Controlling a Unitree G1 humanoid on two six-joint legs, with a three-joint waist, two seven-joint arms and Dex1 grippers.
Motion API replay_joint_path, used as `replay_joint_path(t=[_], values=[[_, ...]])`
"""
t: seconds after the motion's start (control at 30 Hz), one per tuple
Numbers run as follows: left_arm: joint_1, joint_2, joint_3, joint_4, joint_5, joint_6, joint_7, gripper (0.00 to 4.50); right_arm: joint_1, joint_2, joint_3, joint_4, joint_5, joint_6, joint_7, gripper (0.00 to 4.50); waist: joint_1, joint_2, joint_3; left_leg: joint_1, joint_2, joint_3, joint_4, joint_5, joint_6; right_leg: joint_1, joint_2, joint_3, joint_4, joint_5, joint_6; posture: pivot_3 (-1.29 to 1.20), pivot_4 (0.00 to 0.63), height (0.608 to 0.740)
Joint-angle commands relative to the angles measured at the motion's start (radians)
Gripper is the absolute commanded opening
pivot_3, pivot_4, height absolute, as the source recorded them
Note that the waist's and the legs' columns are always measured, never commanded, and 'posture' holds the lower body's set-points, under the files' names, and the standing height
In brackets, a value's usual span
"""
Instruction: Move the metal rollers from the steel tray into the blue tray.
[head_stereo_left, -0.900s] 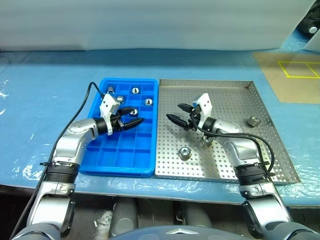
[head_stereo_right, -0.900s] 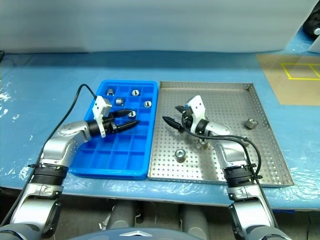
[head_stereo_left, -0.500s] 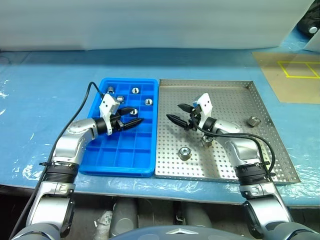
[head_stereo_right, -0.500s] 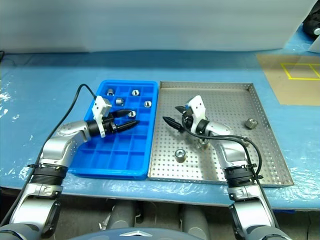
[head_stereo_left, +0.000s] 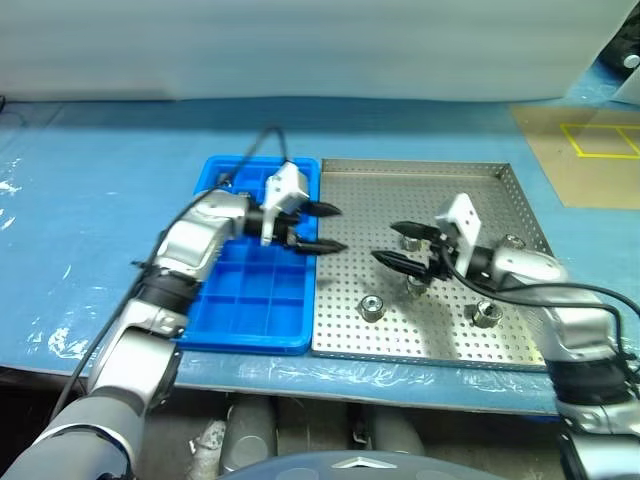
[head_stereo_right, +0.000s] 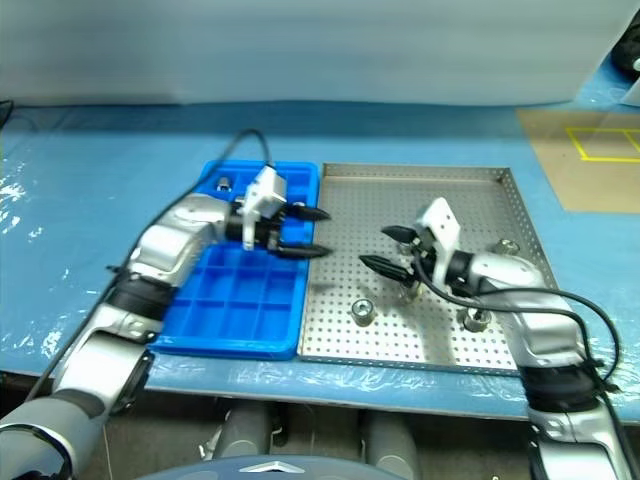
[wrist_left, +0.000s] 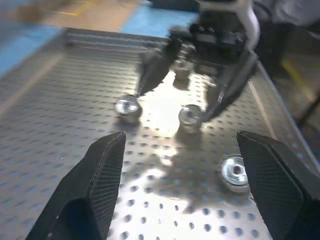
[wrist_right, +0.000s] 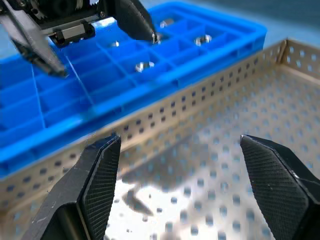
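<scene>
Left hand (head_stereo_left: 322, 226) has swung from over the blue tray (head_stereo_left: 255, 318) to its right edge, tips over the steel tray (head_stereo_left: 520, 345) rim, fingers spread, nothing held. Right hand (head_stereo_left: 402, 244) has shifted right over the steel tray, fingers wide apart, empty. Metal rollers (head_stereo_left: 371, 307) remain on the perforated floor near the right hand; others sit in the blue tray's far compartments. Both trays side by side on the counter (head_stereo_left: 90, 200).

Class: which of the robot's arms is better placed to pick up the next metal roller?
Right: the right gripper hangs open over the steel tray, close to a roller; the left gripper sits at the blue tray's edge.
</scene>
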Motion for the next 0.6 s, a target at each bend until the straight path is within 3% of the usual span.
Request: replay_joint_path(t=[0.03,0.3,0.6], values=[[-0.05,-0.032,-0.073,0.094,0.061,-0.109,-0.101,3.77,0.064,-0.019,-0.096,-0.112,0.044,0.023,-0.042,3.91,-0.013,0.0,0.0,0.0,0.0,0.0,0.0,0.0,0.0,0.0,0.0,0.0,0.0,0.0,0.0,-0.31,0.15,0.74],[-0.164,-0.163,-0.14,0.41,0.181,-0.335,-0.216,3.77,0.264,0.02,-0.186,-0.299,0.072,0.067,-0.184,3.91,-0.054,0.0,0.0,0.001,0.0,0.0,0.002,-0.001,0.001,0.003,0.0,0.0,-0.002,0.001,0.002,-0.46,0.15,0.74],[-0.221,-0.226,-0.164,0.645,0.306,-0.535,-0.275,3.77,0.421,0.04,-0.26,-0.465,0.175,0.116,-0.258,3.91,-0.088,0.0,0.0,0.004,-0.001,0.0,0.001,-0.005,0.007,0.012,0.0,0.0,-0.016,0.004,0.007,-0.57,0.15,0.74]])
